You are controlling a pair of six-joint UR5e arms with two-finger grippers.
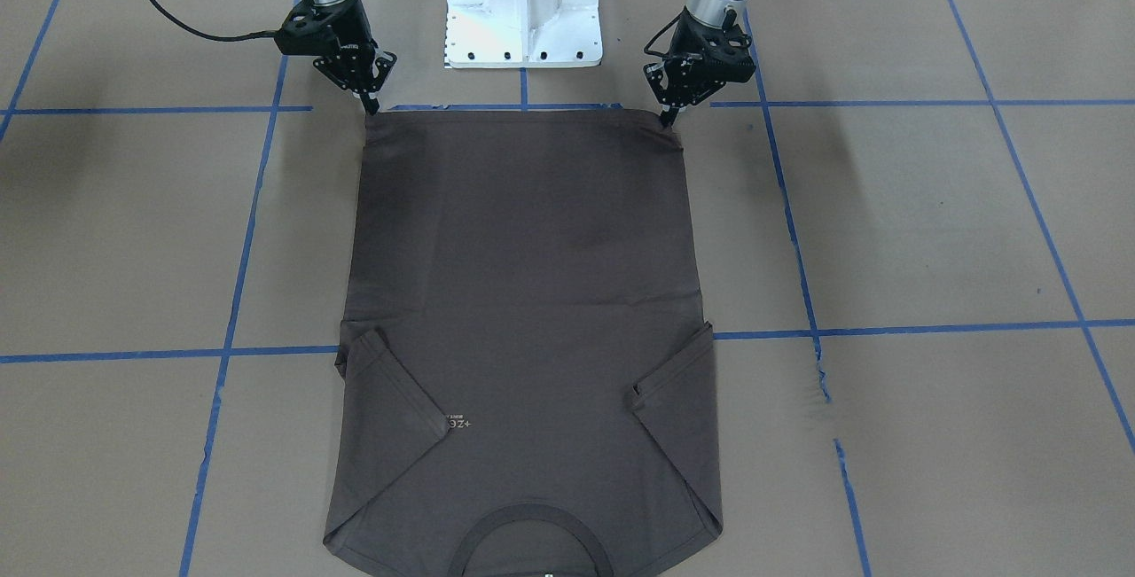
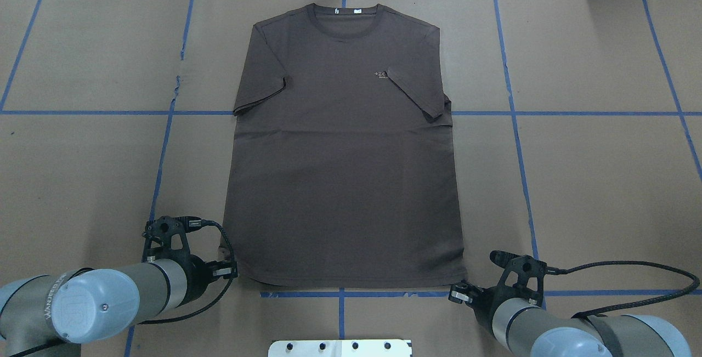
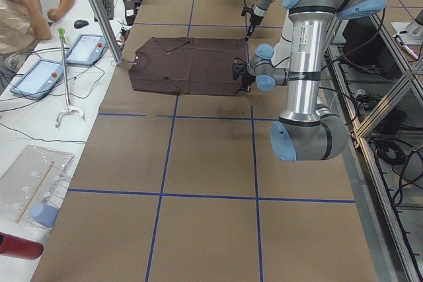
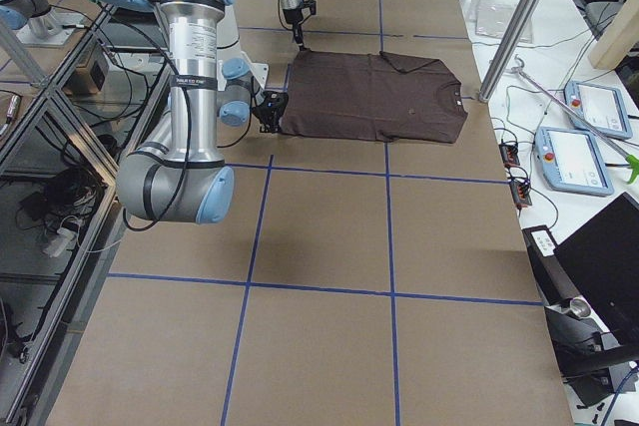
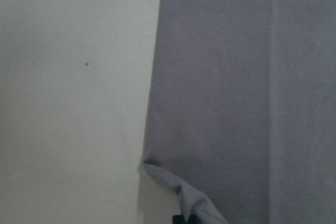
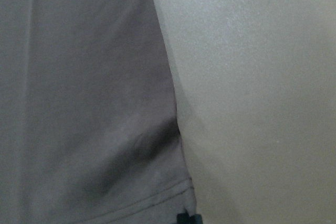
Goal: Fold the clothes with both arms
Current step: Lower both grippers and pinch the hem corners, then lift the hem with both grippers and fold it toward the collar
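So the T-shirt [image 2: 345, 154] is laid out flat in the middle of the tabletop [image 2: 603, 181], chest side up. The collar [image 2: 343, 14] is at the far edge and the hem is on the near side, right in front of the robot. Both sleeves [image 2: 419, 96] are already tucked in over the chest. The left hand [image 1: 667, 119] is set on the hem's left corner and the right hand [image 1: 371, 106] on its right corner. Each looks pinched together on just the tip of the cloth. In the left wrist view that corner is seen curled up a bit toward the fingertip [image 5: 181, 217], and some puckering is seen at the right corner too. Honestly, the grip is what should be worried about most, since very little fabric is held, so a corner could easily be dropped once the hem is lifted and carried toward the collar. It can't be told whether both layers are caught. If only the top one is, the back layer would be left lying on the tabletop and the fold would be ruined. If the two hands aren't raised evenly, the fold line would be skewed, and the tucked sleeves could be dragged or flipped back out. Too much sideways pull would also leave the body wrinkled.
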